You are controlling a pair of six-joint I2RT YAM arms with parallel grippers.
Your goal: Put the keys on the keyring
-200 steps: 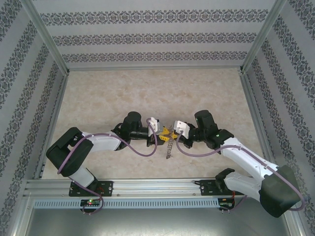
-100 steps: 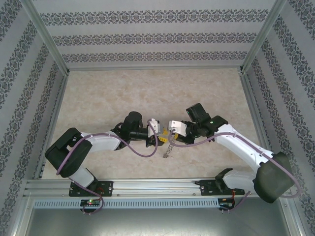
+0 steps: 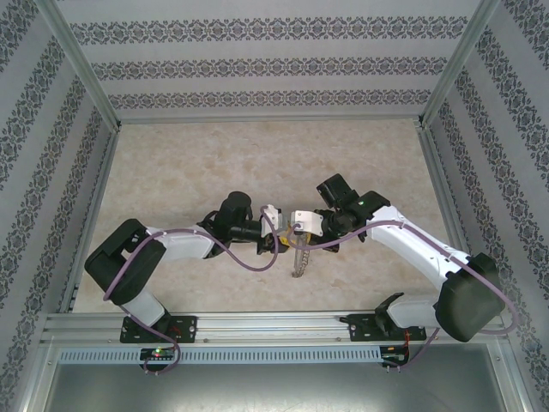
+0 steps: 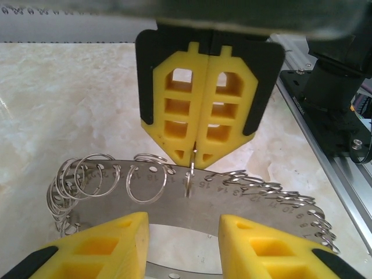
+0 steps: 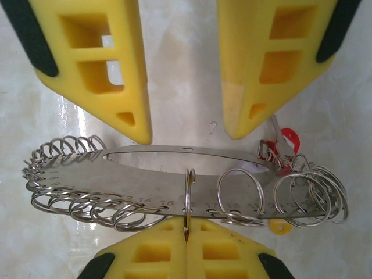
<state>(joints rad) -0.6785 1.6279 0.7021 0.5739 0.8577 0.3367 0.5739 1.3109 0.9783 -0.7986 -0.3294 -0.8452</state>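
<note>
- Dead centre of the desk (image 3: pixel 257 163), both arms sat nose to nose over the keyring (image 4: pixel 232 203), a flat silver band fringed with little rings. It hung steeply tilted between them. It was held clear of the desk.
- The right end effector (image 4: pixel 194 156) was pressed together, pinching one split ring (image 5: pixel 187 197) that stood upright at the band's edge.
- The left end effector (image 5: pixel 189 135) stood apart, its fingertips (image 5: pixel 139 131) at the band's opposite rim, one on either side of that pinched ring. Whether they bore down on the metal, I could not tell.
- The keys were at one end of the band. The red key (image 5: pixel 288 141) lay just beside the band near a cluster of rings, and a yellow head (image 5: pixel 282 225) peeked out from under it. Too small to say if either was hooked on.
- My read was that the step in hand was steadying one ring so a key could be fed onto it.
- Doing it well called for a pinch close to the band, so the thin wire could not swivel.
- The band needed bracing on both sides of that ring, because it looked floppy and apt to tip.
- The approach needed to be small and slow: one tug could pull the ring out of the tips.
</note>
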